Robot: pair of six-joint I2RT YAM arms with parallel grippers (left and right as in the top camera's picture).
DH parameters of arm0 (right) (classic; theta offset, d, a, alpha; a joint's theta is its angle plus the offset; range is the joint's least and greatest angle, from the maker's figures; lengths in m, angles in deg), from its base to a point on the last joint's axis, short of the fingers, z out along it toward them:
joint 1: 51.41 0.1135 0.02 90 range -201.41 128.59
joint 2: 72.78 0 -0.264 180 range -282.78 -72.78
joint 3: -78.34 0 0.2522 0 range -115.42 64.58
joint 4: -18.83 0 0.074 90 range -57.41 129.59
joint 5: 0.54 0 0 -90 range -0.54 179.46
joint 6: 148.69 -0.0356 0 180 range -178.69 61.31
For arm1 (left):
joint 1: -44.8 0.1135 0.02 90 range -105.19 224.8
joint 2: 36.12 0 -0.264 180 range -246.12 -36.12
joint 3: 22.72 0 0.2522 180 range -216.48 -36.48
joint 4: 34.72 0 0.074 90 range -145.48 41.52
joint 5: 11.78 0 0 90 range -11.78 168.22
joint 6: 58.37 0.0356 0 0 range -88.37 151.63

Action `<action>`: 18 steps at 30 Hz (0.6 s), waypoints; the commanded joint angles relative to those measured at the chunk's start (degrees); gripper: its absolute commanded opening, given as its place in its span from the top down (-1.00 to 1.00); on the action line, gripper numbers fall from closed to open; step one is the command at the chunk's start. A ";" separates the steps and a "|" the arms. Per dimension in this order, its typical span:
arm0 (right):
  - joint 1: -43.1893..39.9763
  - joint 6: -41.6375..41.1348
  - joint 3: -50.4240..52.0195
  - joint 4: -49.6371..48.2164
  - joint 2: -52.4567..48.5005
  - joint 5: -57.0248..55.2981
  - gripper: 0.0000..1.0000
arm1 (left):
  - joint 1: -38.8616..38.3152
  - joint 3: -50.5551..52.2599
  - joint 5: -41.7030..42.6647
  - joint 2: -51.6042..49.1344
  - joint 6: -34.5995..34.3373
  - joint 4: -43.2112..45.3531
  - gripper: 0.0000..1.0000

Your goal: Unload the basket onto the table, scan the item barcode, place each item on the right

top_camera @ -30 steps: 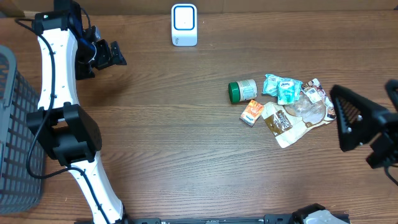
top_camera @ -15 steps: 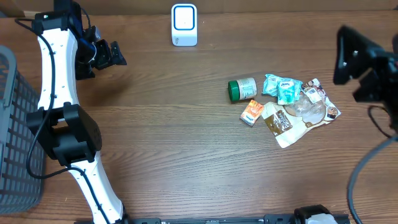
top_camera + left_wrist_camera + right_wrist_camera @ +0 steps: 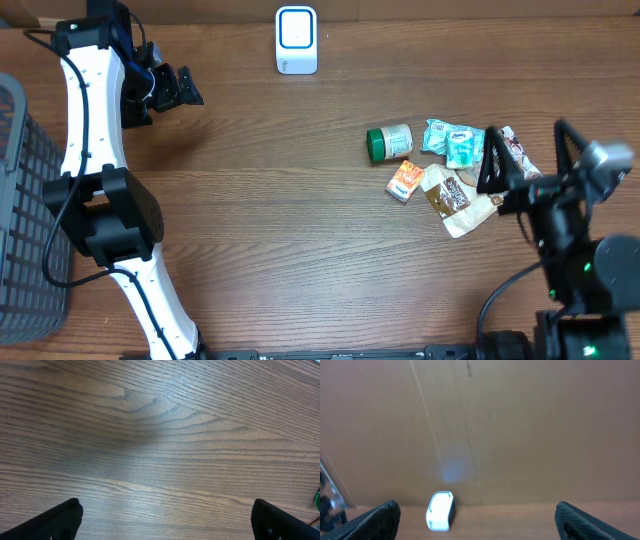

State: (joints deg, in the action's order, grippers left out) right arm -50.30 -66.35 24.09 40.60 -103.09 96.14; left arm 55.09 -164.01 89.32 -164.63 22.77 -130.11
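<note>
The white barcode scanner [image 3: 296, 40] stands at the table's far edge, and it shows small in the right wrist view as the scanner [image 3: 441, 510] under a cardboard wall. The items lie in a pile right of centre: a green-lidded jar [image 3: 389, 144], teal packets [image 3: 455, 142], an orange packet [image 3: 405, 181] and a brown-and-white pouch [image 3: 452, 197]. My right gripper [image 3: 527, 152] hangs open above the pile's right side, hiding part of it, and holds nothing. Far left, my left gripper [image 3: 175, 88] is open over bare wood, its fingers [image 3: 60, 520] wide apart.
A dark mesh basket [image 3: 25, 200] stands at the left table edge beside the left arm's base. The jar's green lid [image 3: 318, 500] just shows at the right edge of the left wrist view. A cardboard wall [image 3: 520, 425] backs the table.
The right arm swung from the right edge up to the far right corner, then down over the pile's right side. The left arm has not moved.
</note>
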 commanded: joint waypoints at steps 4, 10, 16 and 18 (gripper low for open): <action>-1.66 0.26 12.90 -4.37 10.34 -1.79 -1.00 | 0.42 -0.55 -0.15 0.15 0.26 0.04 -0.99; -1.66 0.24 22.47 -8.37 14.95 -2.05 -1.00 | 0.42 -0.55 -0.15 0.15 0.26 0.04 -0.99; -1.66 0.24 29.20 -14.43 16.96 -2.05 -1.00 | 0.42 -0.55 -0.15 0.15 0.26 0.04 -0.99; -1.66 0.24 30.91 -14.40 18.27 -2.08 -1.00 | 0.42 -0.55 -0.15 0.15 0.26 0.04 -0.99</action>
State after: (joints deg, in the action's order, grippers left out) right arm -51.48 -66.30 52.90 26.68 -86.74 94.74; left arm 55.09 -164.01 89.32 -164.63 22.79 -130.11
